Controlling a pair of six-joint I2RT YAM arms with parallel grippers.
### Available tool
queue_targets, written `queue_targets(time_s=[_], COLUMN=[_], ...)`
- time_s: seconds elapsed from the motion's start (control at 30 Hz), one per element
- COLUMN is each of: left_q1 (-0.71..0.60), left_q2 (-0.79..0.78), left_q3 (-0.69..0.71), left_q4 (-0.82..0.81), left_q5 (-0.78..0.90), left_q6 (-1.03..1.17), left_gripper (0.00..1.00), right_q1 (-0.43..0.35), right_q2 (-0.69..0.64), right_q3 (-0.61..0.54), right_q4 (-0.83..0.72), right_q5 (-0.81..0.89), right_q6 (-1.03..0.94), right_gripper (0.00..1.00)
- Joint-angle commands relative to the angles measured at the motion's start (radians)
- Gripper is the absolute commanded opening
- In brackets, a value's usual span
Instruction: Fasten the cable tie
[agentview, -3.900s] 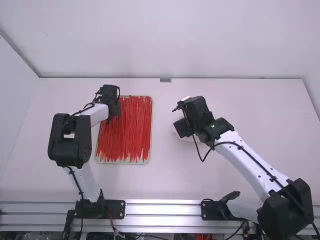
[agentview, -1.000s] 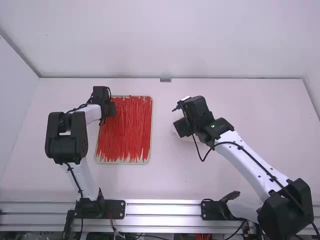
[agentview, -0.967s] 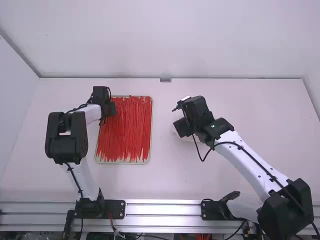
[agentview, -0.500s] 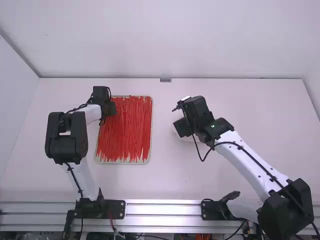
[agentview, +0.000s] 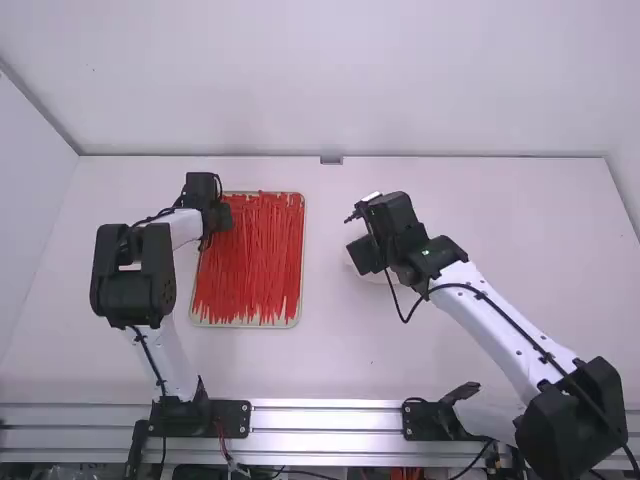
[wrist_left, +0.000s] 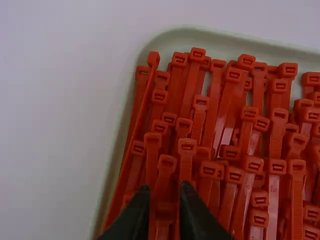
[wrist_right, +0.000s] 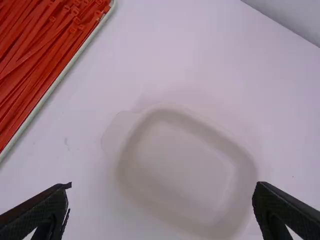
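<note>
One at a time: lift only the tie (wrist_left: 163, 192) lying between left gripper (wrist_left: 165, 212) tips, just behind its head. Located at upper-left corner of tray (wrist_left: 200, 36), left of centre in high view, on top of red heap (agentview: 250, 258). Not yet clamped: narrow gap wider than strap. Once clamped, raise slowly and straight up; watch for neighbours snagging on the head, and pause if any drag along. Hold close to head so tail hangs free for threading. Carry toward mid-frame, to right gripper (wrist_right: 161, 187), spread wide above white dish (wrist_right: 180, 165) on surface (agentview: 450, 200), right of tray. Expect tail to flex; pinch it close to its tip.
</note>
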Motion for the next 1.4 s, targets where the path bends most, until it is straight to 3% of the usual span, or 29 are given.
queue_targets(time_s=[0.0,0.4,0.7,1.37], left_q1=[-0.003,-0.008,-0.003,-0.008], left_q2=[0.005,0.005,0.005,0.006], left_q3=[0.018,0.018,0.016,0.017], left_q4=[-0.001,-0.011,-0.013,-0.018], left_q5=[0.015,0.017,0.017,0.017], left_q6=[0.005,0.008,0.005,0.008], left_gripper=[0.16,0.1,0.18,0.14], right_q1=[-0.003,-0.003,-0.003,-0.003], right_q2=[0.006,0.006,0.006,0.006], right_q3=[0.031,0.031,0.031,0.031], right_q4=[0.001,-0.004,-0.003,-0.004], right_q5=[-0.001,-0.001,-0.001,-0.001], right_q6=[0.001,-0.009,-0.006,-0.006], right_gripper=[0.98,0.98,0.98,0.98])
